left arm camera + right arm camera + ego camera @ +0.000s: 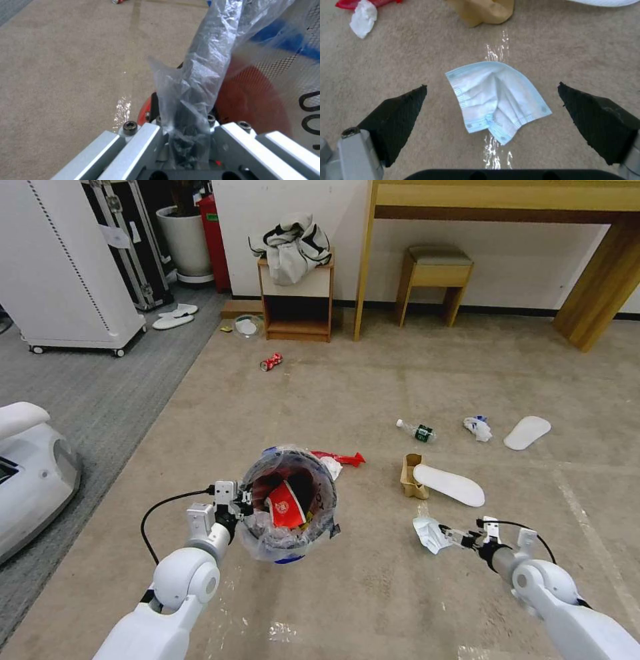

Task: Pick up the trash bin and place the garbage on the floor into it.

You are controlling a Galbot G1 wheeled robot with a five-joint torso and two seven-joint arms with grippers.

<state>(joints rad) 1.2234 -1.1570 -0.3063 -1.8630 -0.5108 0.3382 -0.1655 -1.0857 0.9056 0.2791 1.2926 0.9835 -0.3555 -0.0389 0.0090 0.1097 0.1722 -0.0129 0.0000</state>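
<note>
Trash bin (pixel 290 507), a small round blue-and-red bucket lined with a crinkled clear plastic bag (pixel 200 75), hung above the beige short-pile carpet floor (pixel 373 380) in front of the robot's left side, with a red snack wrapper (pixel 287 507) already lying in its dark inside. The left gripper (pixel 241 505) held it at the near rim, its jaws clamped together on the rim and the bunched liner, as the left wrist view showed plastic pinched between the metal fingers.

The step in hand looked to be the collecting of the next piece of garbage. The right gripper (pixel 491 110) hovered low over a pale blue pleated face mask (pixel 496 100) lying flat on the carpet, with its black triangular fingertips (pixel 400 112) spread wide apart, one to each side of the mask and neither touching it. A strip of shiny clear tape ran along the carpet beneath the mask.

Other litter lay beyond: a brown carton (pixel 412 477) touching a flat white slipper (pixel 448 484), a red wrapper (pixel 340 457) with a white tissue (pixel 331 467) just beside the bin, a green-label clear bottle (pixel 417 430), a crumpled tissue (pixel 478 428), a second slipper (pixel 527 433) and a crushed red can (pixel 271 361) well apart.

By my judgement the next move called for lowering the right gripper until its tips met the carpet, then closing on the mask's raised middle fold, since so thin and limp a thing would slip from a shallow pinch.
</note>
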